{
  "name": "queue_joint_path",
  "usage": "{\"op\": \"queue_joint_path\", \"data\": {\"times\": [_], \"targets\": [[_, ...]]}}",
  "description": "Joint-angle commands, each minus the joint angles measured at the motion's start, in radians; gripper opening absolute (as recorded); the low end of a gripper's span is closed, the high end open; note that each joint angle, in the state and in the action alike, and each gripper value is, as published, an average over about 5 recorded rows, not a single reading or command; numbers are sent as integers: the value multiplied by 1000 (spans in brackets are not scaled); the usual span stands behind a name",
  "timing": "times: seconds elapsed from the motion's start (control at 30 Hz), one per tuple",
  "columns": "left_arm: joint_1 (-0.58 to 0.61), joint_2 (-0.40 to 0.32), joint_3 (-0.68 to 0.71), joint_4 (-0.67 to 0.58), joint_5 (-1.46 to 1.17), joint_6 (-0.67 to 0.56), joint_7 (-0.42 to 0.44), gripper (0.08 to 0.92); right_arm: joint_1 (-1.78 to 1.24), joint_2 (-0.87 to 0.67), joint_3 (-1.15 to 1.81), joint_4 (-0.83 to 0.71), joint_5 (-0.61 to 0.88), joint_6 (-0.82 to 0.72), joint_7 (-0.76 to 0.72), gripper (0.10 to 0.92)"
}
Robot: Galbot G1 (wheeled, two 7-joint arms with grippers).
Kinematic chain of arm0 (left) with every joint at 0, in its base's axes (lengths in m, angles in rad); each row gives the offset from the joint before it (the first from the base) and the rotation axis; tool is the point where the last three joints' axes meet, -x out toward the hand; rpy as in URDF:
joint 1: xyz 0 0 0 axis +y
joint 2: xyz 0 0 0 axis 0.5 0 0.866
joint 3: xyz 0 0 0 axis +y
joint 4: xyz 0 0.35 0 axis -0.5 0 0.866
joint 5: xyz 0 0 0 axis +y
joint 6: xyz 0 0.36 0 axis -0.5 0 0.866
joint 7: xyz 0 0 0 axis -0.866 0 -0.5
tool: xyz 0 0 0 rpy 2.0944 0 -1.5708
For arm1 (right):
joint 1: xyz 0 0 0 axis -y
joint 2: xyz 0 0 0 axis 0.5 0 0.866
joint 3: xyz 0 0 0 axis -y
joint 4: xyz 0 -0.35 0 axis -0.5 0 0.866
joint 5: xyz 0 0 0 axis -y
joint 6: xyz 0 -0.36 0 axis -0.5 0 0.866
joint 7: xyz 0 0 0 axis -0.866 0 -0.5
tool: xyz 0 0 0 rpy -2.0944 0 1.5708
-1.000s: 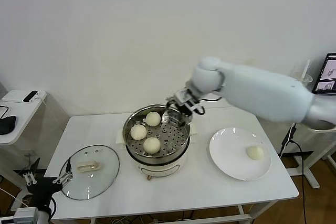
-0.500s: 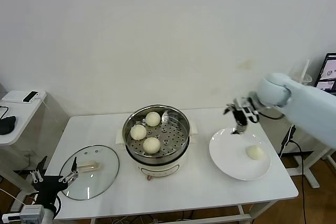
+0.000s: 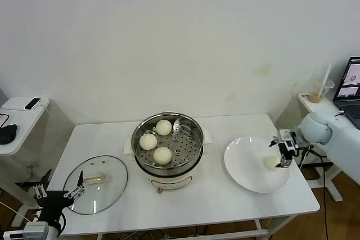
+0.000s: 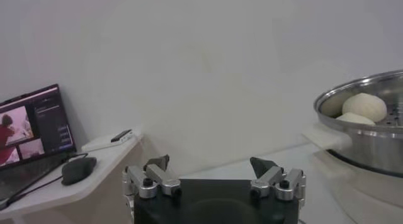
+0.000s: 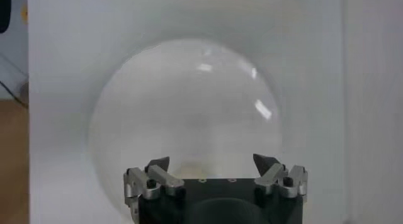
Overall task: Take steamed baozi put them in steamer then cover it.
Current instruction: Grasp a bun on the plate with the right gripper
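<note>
The steamer (image 3: 191, 127) stands on its white pot base at the table's middle and holds three steamed baozi (image 3: 163, 127), (image 3: 148, 141), (image 3: 162, 155). A fourth baozi (image 3: 271, 163) lies on the white plate (image 3: 247, 167) at the right. My right gripper (image 3: 284, 157) is open, just above the plate and close beside that baozi on its right. In the right wrist view the open gripper (image 5: 211, 162) looks down on the plate (image 5: 182, 106); the baozi does not show clearly there. The cover (image 3: 109, 192) lies flat at the table's front left. My left gripper (image 3: 59, 195) is open, well above the table beside it.
The left wrist view shows the open left gripper (image 4: 211, 163), the steamer's wall (image 4: 371, 140), and a side table with a mouse (image 4: 79, 170) and a screen (image 4: 31, 124). A cup with a straw (image 3: 318, 93) and a laptop (image 3: 351, 80) stand at the far right.
My right arm has swung from over the steamer across to the right and down to the plate, beside the fourth baozi. The left gripper has barely moved.
</note>
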Motion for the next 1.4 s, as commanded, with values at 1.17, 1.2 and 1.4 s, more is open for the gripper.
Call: {"op": "queue_joint_path", "data": {"times": [1.17,1.2,1.4], "targets": [[-13,-1,-5,24,-2,-1,0,823,-63,184,82,-271,-112,-2,5,637],[-13,-1,-6,25,-2,-1,0,823,-49,176,69,-259,-102,-4,0,631],[-13,4,-8,25,-4,-1,0,823,91,125,-53,-145,-16,-37,-24,610]]}}
